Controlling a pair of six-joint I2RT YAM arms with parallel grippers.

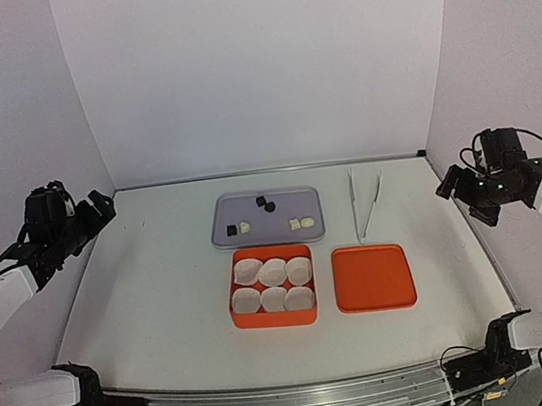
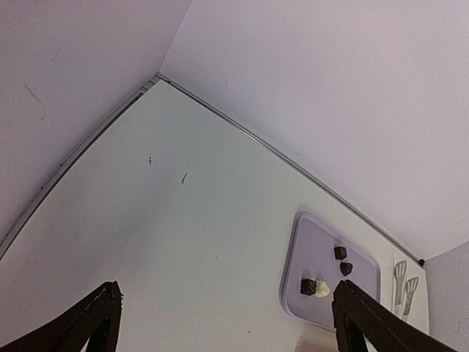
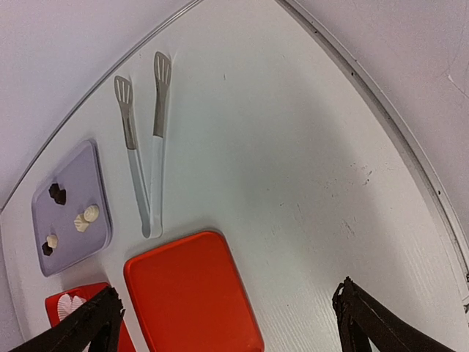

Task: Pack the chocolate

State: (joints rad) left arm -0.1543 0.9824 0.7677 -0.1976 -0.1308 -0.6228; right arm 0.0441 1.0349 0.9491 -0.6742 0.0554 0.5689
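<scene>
The white table (image 1: 153,300) carries everything, with both arms drawn back to its outer edges. The left gripper (image 2: 227,293) and the right gripper (image 3: 227,290) each hang with jaws spread wide and nothing between them. At the middle back lies the flat lavender rectangular plastic tray (image 1: 270,233). Just in front of it sits the open orange square box (image 1: 276,321), and beside that the orange square lid (image 1: 373,276). The clear-handled grey tongs (image 1: 367,203) lie near the tray's right end. Six white paper cups (image 1: 273,272) fill the box, all apparently empty. The chocolate (image 1: 265,204), small dark cubes and pale cream lumps, is all on the tray. Packing looks not yet begun. The next move probably calls for one arm to reach in, towards the tongs or a piece.
</scene>
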